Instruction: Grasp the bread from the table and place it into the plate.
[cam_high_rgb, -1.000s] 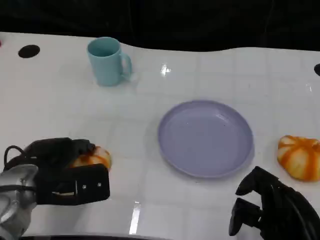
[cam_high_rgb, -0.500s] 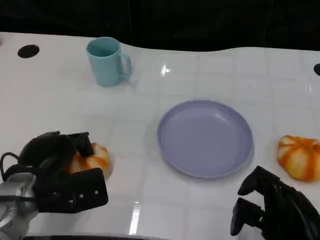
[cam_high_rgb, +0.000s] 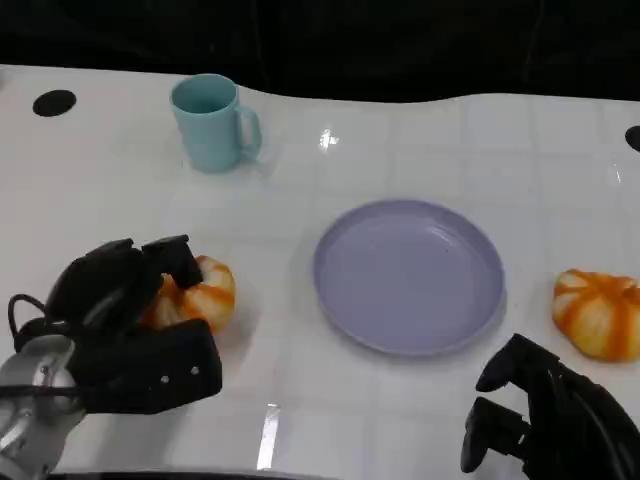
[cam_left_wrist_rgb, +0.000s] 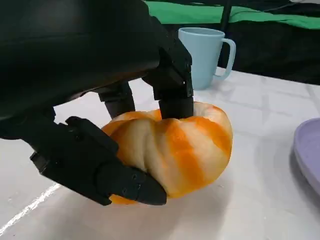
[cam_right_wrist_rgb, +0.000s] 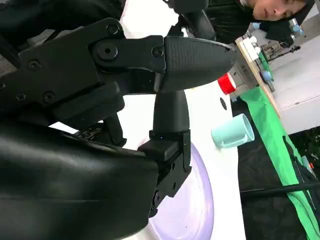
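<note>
Presently two breads show: the left robot hand (cam_high_rgb: 120, 300) grips one bread (cam_high_rgb: 195, 295) left of the single plate (cam_high_rgb: 408, 275); the other bread (cam_high_rgb: 598, 314) lies right of it. One mug (cam_high_rgb: 213, 123) stands beyond. The right robot hand (cam_high_rgb: 545, 415) holds nothing, fingers apart.

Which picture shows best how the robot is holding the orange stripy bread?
The left wrist view: the bread is close up, with the left hand gripping it from above and below. The head view shows that bread small and partly hidden by the hand.
</note>
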